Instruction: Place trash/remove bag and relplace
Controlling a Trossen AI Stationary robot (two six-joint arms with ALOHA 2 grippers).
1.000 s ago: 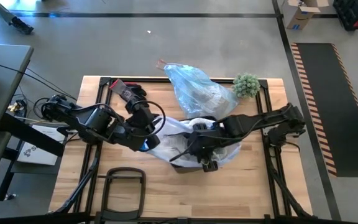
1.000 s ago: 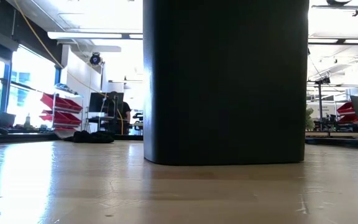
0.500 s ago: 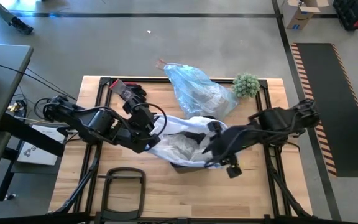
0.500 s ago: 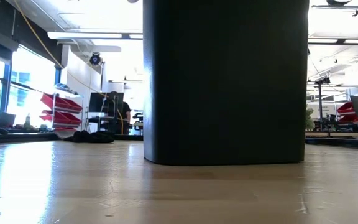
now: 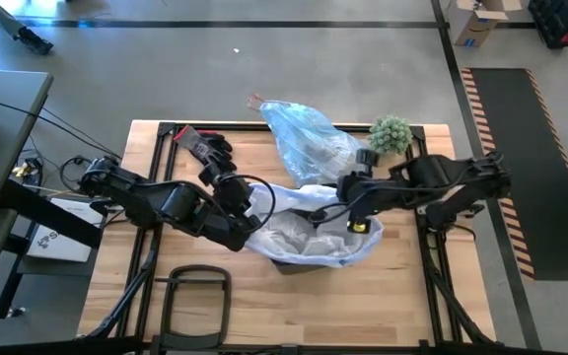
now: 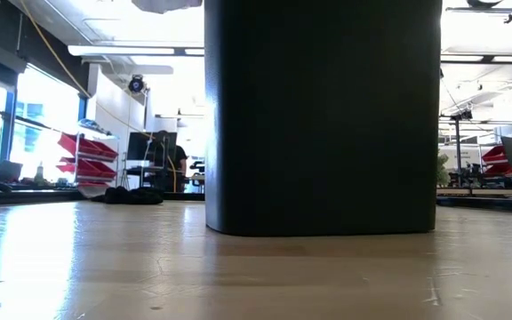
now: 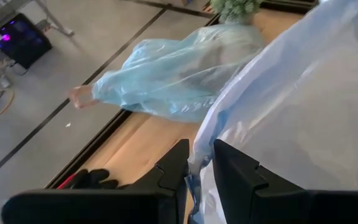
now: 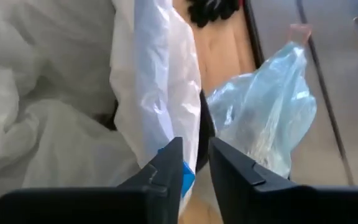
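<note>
A whitish translucent bag [image 5: 309, 232] with blue bits is draped over the black bin [image 6: 323, 116] at the table's middle. My left gripper [image 5: 255, 207] is shut on the bag's left rim. My right gripper [image 5: 347, 209] is closing on its right rim. The light-blue bag [image 5: 309, 138], full and tied with a reddish end, lies on its side at the far edge, and no gripper touches it. No loose trash shows. My left gripper pinches the white bag's rim edge [image 7: 199, 158] between its two fingers, slanting down from the table's left. The plastic rises slack beyond the fingers. My right gripper has the white bag's rim [image 8: 190, 163], by a blue bit, between its two still-parted fingers, slanting down from the right. The bag hangs loose over the bin.
A small green plant [image 5: 390, 133] stands at the far right beside the blue bag. Dark gloves with a red piece [image 5: 203, 148] lie at the far left. A black frame [image 5: 197, 296] lies at the near edge. Black rails [image 5: 424, 247] run along both sides.
My right gripper has risen from the bin's near side and swung toward the far edge, turning as it went. It is now closing on the white bag's right rim. The bag's right side has spread out wider over the bin. My left gripper has sunk a little, still shut on the rim.
</note>
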